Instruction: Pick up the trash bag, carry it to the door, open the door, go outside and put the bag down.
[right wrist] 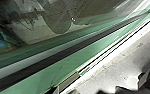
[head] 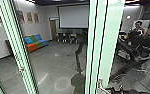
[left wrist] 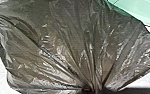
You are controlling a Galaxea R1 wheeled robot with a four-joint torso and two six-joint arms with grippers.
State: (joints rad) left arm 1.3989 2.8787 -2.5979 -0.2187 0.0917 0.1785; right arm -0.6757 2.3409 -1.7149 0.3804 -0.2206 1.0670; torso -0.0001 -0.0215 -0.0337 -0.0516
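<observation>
The dark, translucent trash bag spreads wide in the left wrist view, its folds drawn together at the neck, where my left gripper is shut on it. In the head view, a green-framed glass door has a metal handle low on its frame. My right gripper is low beside that handle; whether they touch I cannot tell. In the right wrist view the right gripper is open, its tips apart by the green door edge.
Another green frame stands at the left. Beyond lie grey floor, a colourful sofa, chairs and a projection screen. A person is at the right, behind dark equipment.
</observation>
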